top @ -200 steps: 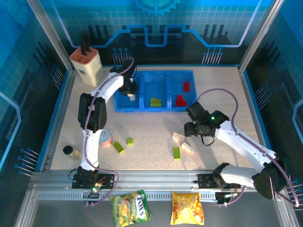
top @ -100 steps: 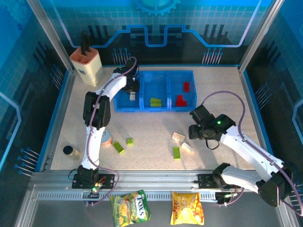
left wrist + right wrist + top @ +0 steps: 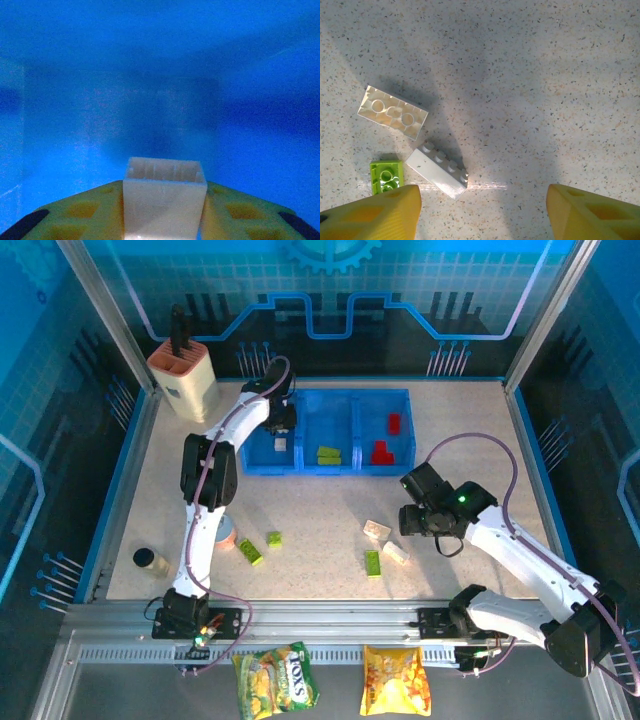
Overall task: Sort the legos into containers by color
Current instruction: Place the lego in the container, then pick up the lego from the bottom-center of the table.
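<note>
The speckled beige table (image 3: 320, 502) carries the translucent blue plastic tray (image 3: 330, 394), split into three side-by-side compartments, at its far side. The left gripper (image 3: 283, 426) hangs over the tray's left compartment, and its fingertips are hard to make out from above. In the left wrist view its yellow fingers (image 3: 90, 212) are cut off by the bottom edge. They press on both sides of a cream studded brick (image 3: 165, 197) whose hollow end shows, with blurred blue walls all round. The right gripper (image 3: 480, 212) hovers over the right of the table, jaws spread wide with nothing between them, its fingers cropped at the corners.

Lime green bricks (image 3: 328, 454) lie in the middle compartment and red bricks (image 3: 381, 452) in the right one. Under the right gripper lie an upturned cream brick (image 3: 393, 111), a white brick on its side (image 3: 437, 170) just beside it, and a small lime brick (image 3: 386, 177) partly hidden by a finger. A loose lime brick (image 3: 250, 552) lies near left.
</note>
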### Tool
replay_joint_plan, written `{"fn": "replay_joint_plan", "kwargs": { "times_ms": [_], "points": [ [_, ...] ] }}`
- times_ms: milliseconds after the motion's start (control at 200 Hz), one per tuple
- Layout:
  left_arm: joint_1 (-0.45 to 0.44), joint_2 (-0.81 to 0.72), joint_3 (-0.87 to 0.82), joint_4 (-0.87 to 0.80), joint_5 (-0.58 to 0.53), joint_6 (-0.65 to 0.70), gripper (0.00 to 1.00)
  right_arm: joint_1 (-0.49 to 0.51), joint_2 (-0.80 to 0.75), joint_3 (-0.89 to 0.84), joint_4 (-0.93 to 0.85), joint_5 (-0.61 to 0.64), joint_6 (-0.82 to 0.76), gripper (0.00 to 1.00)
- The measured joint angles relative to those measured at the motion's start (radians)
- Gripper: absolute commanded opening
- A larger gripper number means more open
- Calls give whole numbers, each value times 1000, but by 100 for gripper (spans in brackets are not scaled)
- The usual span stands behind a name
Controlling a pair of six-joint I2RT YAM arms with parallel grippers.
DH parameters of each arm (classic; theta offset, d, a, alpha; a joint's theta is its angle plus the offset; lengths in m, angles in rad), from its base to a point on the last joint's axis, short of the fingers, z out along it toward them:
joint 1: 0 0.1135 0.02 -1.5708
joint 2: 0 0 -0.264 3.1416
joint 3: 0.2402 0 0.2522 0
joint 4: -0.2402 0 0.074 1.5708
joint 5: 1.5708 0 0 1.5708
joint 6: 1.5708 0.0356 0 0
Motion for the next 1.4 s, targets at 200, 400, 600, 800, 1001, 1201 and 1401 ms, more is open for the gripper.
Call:
{"fn": "replay_joint_plan", "kwargs": {
  "times_ms": [200,400,600,800,1001,1201,1401],
  "points": [
    [3,-2,-4,-2,-2,-1,46,0,0,0,0,13,0,69],
    [3,-56,-95,4,3,0,46,0,0,0,1,22,-1,70],
    [3,-162,-240,6,36,0,46,0,34,0,14,39,-16,70],
    [3,-320,-367,10,71,6,47,0,81,2,42,52,-43,71],
    [3,-489,-497,8,88,36,49,0,124,2,76,44,-70,71],
    [6,-640,-609,-24,95,87,52,0,155,-19,130,12,-68,72],
    [10,-813,-724,-71,84,138,54,11,175,-105,163,-11,24,77]
  ]
}}
